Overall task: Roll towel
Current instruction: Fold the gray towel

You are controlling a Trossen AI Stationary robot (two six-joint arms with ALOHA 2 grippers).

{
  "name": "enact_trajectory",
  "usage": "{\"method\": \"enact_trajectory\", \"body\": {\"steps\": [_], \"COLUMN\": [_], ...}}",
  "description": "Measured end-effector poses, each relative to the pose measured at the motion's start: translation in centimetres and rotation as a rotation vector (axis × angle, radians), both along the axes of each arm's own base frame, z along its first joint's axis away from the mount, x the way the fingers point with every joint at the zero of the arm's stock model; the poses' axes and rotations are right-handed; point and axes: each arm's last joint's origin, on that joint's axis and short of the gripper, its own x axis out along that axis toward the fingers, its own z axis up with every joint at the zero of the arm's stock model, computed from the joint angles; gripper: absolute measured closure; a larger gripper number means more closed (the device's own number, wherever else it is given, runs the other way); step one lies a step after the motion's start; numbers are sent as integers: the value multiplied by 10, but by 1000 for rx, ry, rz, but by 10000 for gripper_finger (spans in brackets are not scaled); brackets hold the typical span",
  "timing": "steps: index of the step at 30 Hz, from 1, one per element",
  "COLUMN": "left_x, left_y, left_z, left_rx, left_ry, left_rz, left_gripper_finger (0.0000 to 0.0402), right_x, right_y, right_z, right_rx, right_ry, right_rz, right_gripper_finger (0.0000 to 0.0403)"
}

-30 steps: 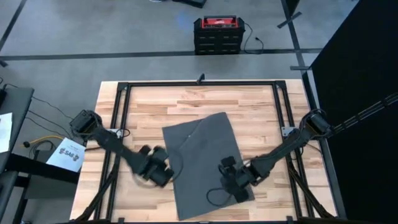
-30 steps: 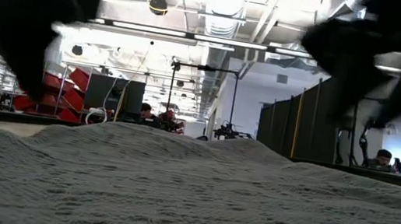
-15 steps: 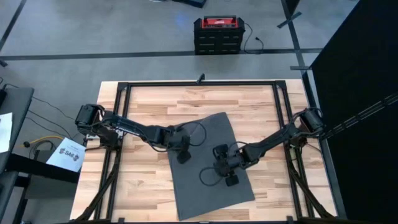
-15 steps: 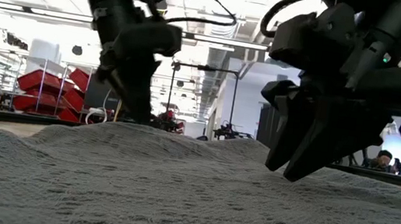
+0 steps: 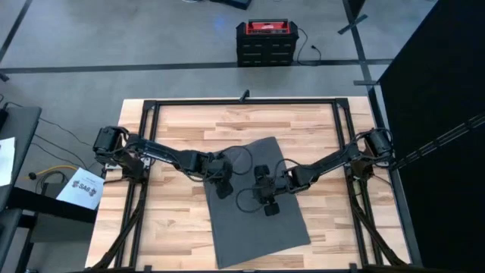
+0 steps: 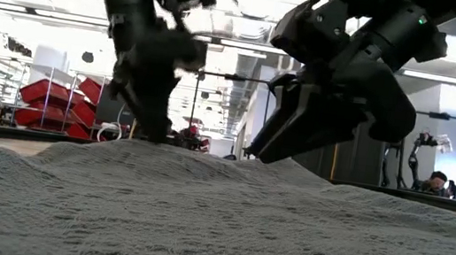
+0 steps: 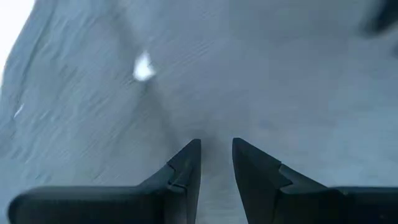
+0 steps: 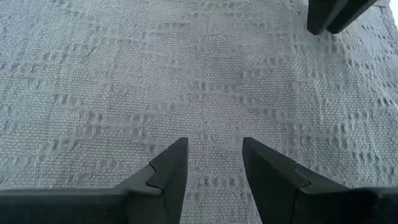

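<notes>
Both grippers hang over the towel (image 5: 254, 201): we see the left gripper (image 5: 221, 187) near its left edge, fingers narrowly parted, and the right gripper (image 5: 267, 199) near its middle, fingers apart and holding nothing. We count one towel, plain dark grey, woven, slightly rumpled and skewed on the wooden table (image 5: 174, 129), with one small white tag (image 7: 143, 66).

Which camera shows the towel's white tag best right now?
The left wrist view: the white tag stands out on the towel ahead of the left gripper. The high view shows only a faint speck; low and right wrist views miss it.
</notes>
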Motion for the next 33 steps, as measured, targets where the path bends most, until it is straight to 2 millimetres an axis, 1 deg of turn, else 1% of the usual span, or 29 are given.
{"method": "enact_trajectory", "body": {"steps": [2, 4, 7, 11, 17, 20, 23, 26, 28, 30, 33], "left_x": [-3, 0, 5, 7, 5, 6, 9, 11, 12, 12, 13], "left_y": [8, 12, 12, 10, 18, 21, 21, 21, 21, 21, 20], "left_z": [-2, -1, 2, 2, 1, -1, -9, -22, -26, -26, -24], "left_rx": [5, 13, -10, -61, -70, -98, -130, -134, -132, -128, -124], "left_ry": [41, 14, -47, -57, -36, -28, -20, 25, 36, 36, 22], "left_rz": [24, 24, -5, -9, 36, 40, 28, 15, 13, 5, -12], "left_gripper_finger": [323, 319, 307, 282, 240, 221, 208, 205, 211, 223, 257], "right_x": [0, 0, 0, -1, -1, -1, -1, -2, -2, -2, -2], "right_y": [-1, 0, -1, -1, -1, 1, 1, 1, 1, 1, 1], "right_z": [0, 0, 0, 0, -1, -1, -1, -1, -1, -1, -1], "right_rx": [-4, -9, -10, -12, -15, -14, -14, -14, -14, -14, -14], "right_ry": [0, -1, 1, 12, 17, 17, 17, 18, 20, 20, 20], "right_rz": [4, 9, 10, 11, 13, 18, 19, 20, 20, 20, 19], "right_gripper_finger": [262, 262, 262, 262, 262, 262, 262, 262, 262, 262, 262]}}
